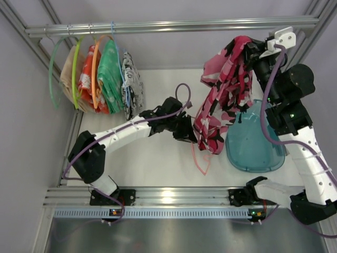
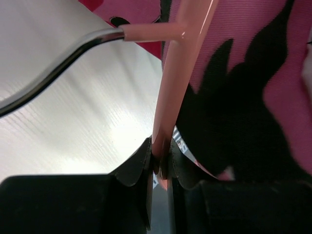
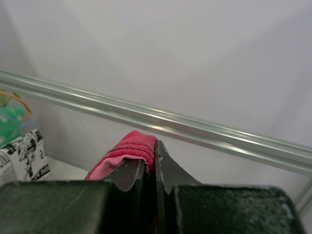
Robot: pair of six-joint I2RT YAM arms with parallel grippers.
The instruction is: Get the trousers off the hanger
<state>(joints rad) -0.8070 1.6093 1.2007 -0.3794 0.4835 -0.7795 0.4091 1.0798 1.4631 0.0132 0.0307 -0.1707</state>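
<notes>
The pink camouflage trousers (image 1: 224, 97) hang from my right gripper (image 1: 251, 50), which is raised high at the back right and shut on their red-pink waistband (image 3: 131, 148). The salmon-pink hanger (image 1: 201, 158) pokes out below the cloth near the table. My left gripper (image 1: 190, 133) is shut on the hanger's plastic bar (image 2: 178, 78) just below its metal hook (image 2: 53, 68), beside the trousers' lower part (image 2: 243, 97). Most of the hanger is hidden inside the cloth.
A teal basin (image 1: 255, 139) lies on the table under the right arm. Green and orange hangers with several garments (image 1: 102, 76) hang from the rail (image 1: 174, 26) at the back left. The rail also shows in the right wrist view (image 3: 170, 122).
</notes>
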